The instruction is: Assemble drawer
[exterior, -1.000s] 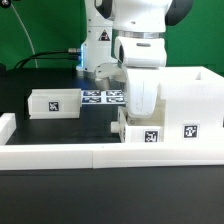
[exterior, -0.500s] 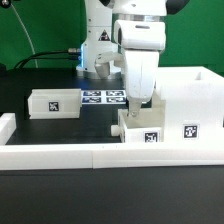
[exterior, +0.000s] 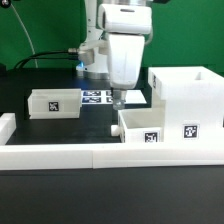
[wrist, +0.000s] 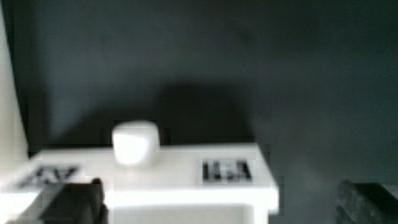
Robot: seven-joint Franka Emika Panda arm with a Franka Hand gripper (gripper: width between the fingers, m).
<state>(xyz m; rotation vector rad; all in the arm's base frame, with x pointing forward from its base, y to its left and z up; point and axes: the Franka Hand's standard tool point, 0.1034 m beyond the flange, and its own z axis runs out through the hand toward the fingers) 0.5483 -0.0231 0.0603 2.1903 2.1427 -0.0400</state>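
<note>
A small matte white block (exterior: 55,102) with a square tag lies at the exterior view's left. The gripper (exterior: 118,99) hangs over the black table (exterior: 60,128), fingers spread and empty. Rightward, the boxy white drawer (exterior: 140,124) sits against its taller, open-topped case (exterior: 185,90).

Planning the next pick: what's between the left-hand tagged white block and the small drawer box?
Black table and a printed sheet of square tags, as the exterior view shows, between the white block and the small drawer box. The gripper hangs above, near the box.

A green backdrop (exterior: 48,22) behind a black table (exterior: 60,130), perhaps cloth-covered, under even light.
</note>
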